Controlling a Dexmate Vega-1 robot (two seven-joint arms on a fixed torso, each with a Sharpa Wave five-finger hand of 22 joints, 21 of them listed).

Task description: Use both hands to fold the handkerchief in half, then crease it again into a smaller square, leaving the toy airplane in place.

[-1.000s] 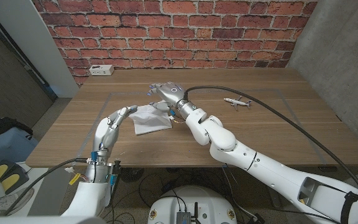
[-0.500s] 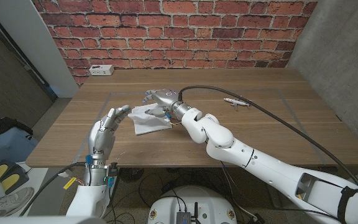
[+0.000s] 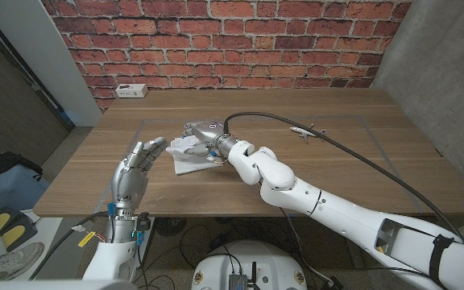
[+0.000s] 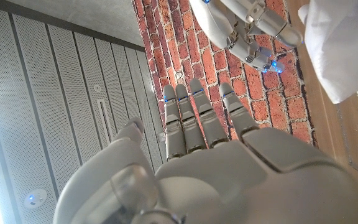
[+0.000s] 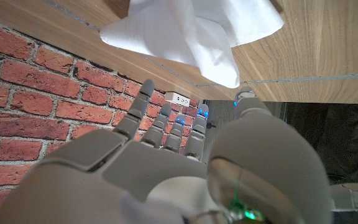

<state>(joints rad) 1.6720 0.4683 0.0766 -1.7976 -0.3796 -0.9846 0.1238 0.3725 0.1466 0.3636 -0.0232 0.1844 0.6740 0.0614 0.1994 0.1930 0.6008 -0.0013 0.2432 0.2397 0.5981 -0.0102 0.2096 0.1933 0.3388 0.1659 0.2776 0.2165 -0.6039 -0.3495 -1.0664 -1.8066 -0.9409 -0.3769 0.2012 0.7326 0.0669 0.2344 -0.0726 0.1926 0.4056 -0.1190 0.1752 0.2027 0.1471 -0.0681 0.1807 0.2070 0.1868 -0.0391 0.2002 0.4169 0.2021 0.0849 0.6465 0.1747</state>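
The white handkerchief [image 3: 195, 159] lies crumpled and partly folded on the wooden table [image 3: 337, 169], left of centre. My right hand [image 3: 200, 131] hovers over its far edge with fingers stretched out and nothing in them. In the right wrist view the handkerchief [image 5: 188, 31] lies beyond the fingertips [image 5: 166, 121], apart from them. My left hand [image 3: 138, 163] stands just left of the cloth, fingers apart and empty. The left wrist view shows the handkerchief [image 4: 344, 50] and my right hand [image 4: 247, 22] past the left hand [image 4: 210, 155]. The small toy airplane [image 3: 307, 130] sits to the right.
A white power strip [image 3: 131, 90] lies at the table's far left corner by the brick wall. A thin taped outline [image 3: 361, 118] marks the work area. A black cable [image 3: 353, 153] arcs over the table's right half above my right arm.
My right hand has moved left and nearer, over the handkerchief. My left hand has drawn back from the cloth's left edge and turned more upright.
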